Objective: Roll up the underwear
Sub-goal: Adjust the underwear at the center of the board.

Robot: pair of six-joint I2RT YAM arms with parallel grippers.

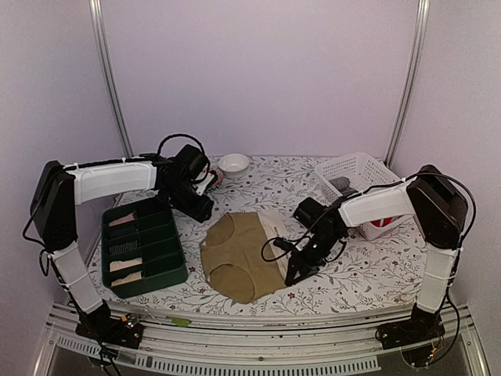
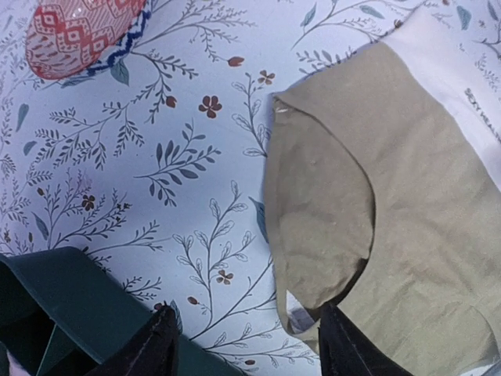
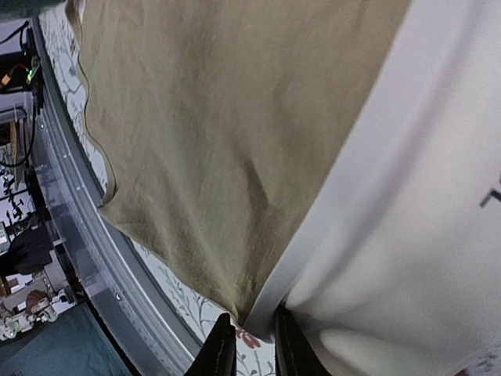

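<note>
**A:** What carries it all?

**B:** A table under a floral cloth. On its left side sits a green tray, with cream rolls in its compartments.

**A:** And the piece being worked on?

**B:** The khaki underwear lies spread flat mid-table, just right of the tray. Its cream waistband runs along the far right edge.

**A:** What's behind it?

**B:** A white basket stands at the far right with something red inside. A small white bowl sits near the far edge.

**A:** And the end effectors?

**B:** The left end effector hovers released near the garment's far left corner, its fingers apart with nothing gripped. The right end effector is slightly open at the underwear's right edge. It sits by the cloth where khaki meets waistband.
</note>
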